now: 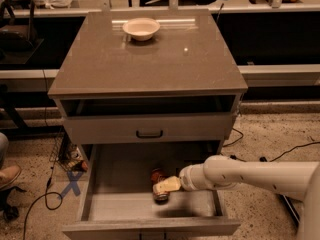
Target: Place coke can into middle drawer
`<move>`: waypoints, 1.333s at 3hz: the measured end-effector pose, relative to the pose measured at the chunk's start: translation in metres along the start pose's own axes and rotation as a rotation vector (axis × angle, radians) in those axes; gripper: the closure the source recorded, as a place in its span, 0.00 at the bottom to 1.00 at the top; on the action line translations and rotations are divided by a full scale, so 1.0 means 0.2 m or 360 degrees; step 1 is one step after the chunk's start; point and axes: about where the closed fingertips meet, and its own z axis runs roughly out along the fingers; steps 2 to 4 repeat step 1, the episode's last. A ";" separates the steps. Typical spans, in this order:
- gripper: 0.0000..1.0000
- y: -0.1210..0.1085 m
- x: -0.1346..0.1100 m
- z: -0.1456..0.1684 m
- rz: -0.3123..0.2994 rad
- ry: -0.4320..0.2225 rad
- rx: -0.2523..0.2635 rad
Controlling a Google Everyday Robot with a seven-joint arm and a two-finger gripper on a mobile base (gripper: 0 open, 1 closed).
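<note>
The coke can (pixel 157 175), small and red with a silver end, is down inside the open middle drawer (pixel 117 184), right of the middle of its flat grey floor. My gripper (pixel 165 185) reaches in from the right on a white arm (pixel 250 174) and is open at the can, the can on the floor. The lower end of the can shows below the gripper.
A closed drawer front with a black curved handle (pixel 149 133) sits right above the open drawer. A cream-white bowl (pixel 141 28) stands at the back of the cabinet top (pixel 150 64). Cables and a blue cross mark (pixel 72 184) lie on the floor at left.
</note>
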 end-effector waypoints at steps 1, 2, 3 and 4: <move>0.00 -0.05 0.00 -0.20 -0.0003 -0.0092 0.0030; 0.00 -0.05 0.00 -0.20 -0.0003 -0.0092 0.0030; 0.00 -0.05 0.00 -0.20 -0.0003 -0.0092 0.0030; 0.00 -0.05 0.00 -0.20 -0.0003 -0.0092 0.0030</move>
